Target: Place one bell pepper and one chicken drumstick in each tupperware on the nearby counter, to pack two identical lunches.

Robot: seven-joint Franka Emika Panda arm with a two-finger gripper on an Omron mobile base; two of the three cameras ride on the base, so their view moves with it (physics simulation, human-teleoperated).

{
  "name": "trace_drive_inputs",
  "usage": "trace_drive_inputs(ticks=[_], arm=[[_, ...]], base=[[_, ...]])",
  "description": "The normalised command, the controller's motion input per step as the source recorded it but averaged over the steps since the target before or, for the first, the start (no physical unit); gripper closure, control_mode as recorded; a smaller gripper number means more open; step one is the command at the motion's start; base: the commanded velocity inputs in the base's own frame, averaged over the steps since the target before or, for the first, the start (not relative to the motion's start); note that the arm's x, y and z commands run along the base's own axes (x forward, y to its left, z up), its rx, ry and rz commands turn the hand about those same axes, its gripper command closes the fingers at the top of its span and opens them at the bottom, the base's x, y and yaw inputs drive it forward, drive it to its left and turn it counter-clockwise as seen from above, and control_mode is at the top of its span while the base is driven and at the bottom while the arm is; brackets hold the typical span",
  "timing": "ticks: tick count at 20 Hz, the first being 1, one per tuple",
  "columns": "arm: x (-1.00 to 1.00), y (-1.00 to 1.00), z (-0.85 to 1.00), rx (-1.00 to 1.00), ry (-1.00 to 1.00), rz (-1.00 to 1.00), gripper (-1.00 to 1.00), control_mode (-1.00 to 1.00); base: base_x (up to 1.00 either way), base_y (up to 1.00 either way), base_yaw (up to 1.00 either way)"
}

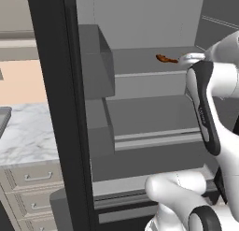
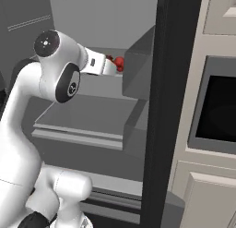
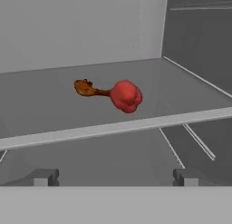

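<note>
Bell pepper (image 3: pixel 126 95) lies on the fridge shelf (image 3: pixel 54 105), near its front edge. Chicken drumstick (image 3: pixel 88 88) lies just behind and left of the pepper, touching it. Counter (image 1: pixel 25 132) sits left of the fridge door (image 1: pixel 58 108).

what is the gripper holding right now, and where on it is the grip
Nothing is held. The gripper is open, short of the fridge shelf, with empty space between its fingertips. The bell pepper and chicken drumstick lie untouched on that shelf.

We stood in a home kitchen: an open grey refrigerator (image 1: pixel 154 118) with bare shelves, a veined marble counter (image 1: pixel 28 132) over beige drawers (image 1: pixel 32 178), and a built-in oven (image 2: pixel 216 107).
</note>
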Motion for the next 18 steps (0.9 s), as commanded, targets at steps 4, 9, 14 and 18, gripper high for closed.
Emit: trace_drive_inputs(ticks=[4, 9, 14, 18], arm=[[0.44, -0.23, 0.13, 0.0, 0.02, 0.0, -1.0, -1.0], [0.48, -0.24, 0.01, 0.0, 0.12, 0.0, -1.0, -1.0], [0.56, -0.03, 0.0, 0.0, 0.17, 0.01, -1.0, -1.0], [0.4, -0.07, 0.0, 0.0, 0.06, 0.03, -1.0, -1.0]], base=[[0.0, 0.0, 0.0], [0.0, 0.0, 0.0], [0.0, 0.0, 0.0], [0.0, 0.0, 0.0]])
